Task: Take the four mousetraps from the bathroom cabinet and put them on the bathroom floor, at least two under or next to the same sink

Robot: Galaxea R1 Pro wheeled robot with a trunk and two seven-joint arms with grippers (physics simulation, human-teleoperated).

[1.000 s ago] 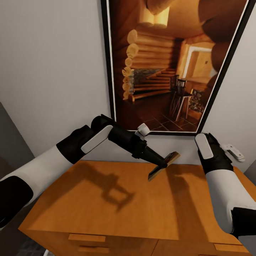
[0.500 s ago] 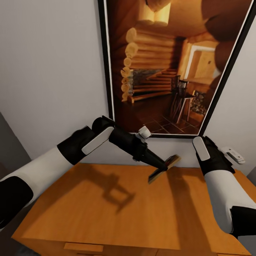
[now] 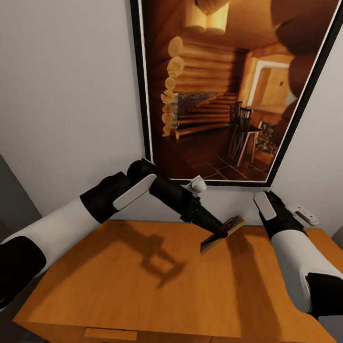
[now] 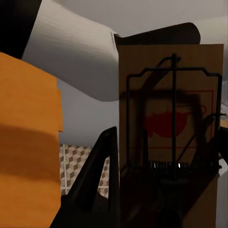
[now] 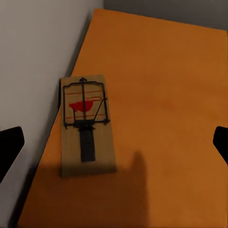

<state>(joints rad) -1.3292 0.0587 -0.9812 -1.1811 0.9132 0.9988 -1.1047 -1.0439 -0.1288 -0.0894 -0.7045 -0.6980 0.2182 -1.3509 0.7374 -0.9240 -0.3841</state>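
My left gripper is shut on a tan mousetrap and holds it tilted just above the orange-brown cabinet top, near the wall. Up close in the left wrist view, that mousetrap stands upright between the dark fingers, its wire bar and red mark facing the camera. A second mousetrap lies flat on the cabinet top beside the wall. Above it, my right gripper is open, fingertips wide on either side. Patterned bathroom floor shows past the cabinet's edge.
A large framed picture of a log cabin interior hangs on the pale wall just behind the cabinet. My right forearm reaches over the cabinet's right part and hides what lies under it. A drawer handle shows at the front edge.
The head view has tilted up slightly, so the drawers have mostly slid out of the picture. The left gripper still holds its mousetrap, slightly lower. The right wrist has edged left and down.
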